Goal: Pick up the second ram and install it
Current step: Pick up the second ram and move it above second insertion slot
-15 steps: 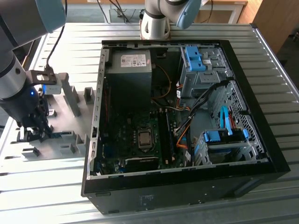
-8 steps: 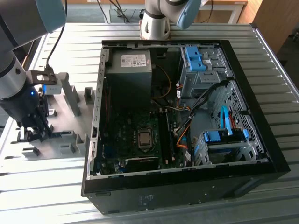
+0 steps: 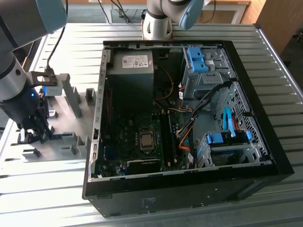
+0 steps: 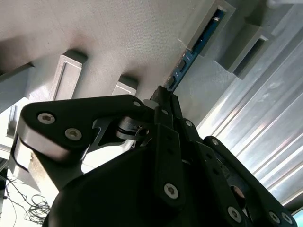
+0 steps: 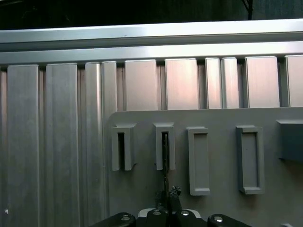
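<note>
Fingertips of the gripper [image 4: 163, 97] appear clamped on the middle of the second ram [image 4: 189, 56], which is lodged edge-up in a slot of the grey holder tray [image 4: 118, 38] at the exterior view's left, well apart from the open computer case [image 3: 279, 161]. Its long axis runs along the slot. The held part is hidden by the fingers, so grip depth cannot be judged.

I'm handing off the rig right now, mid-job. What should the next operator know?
The pincer looks shut on the ram, near its middle.
The ram stands on edge in a slot of the grey holder, outside the case, on the exterior view's left.
Done: reach and grip.
Left: the ram is not yet lifted out or installed in the case.
</note>
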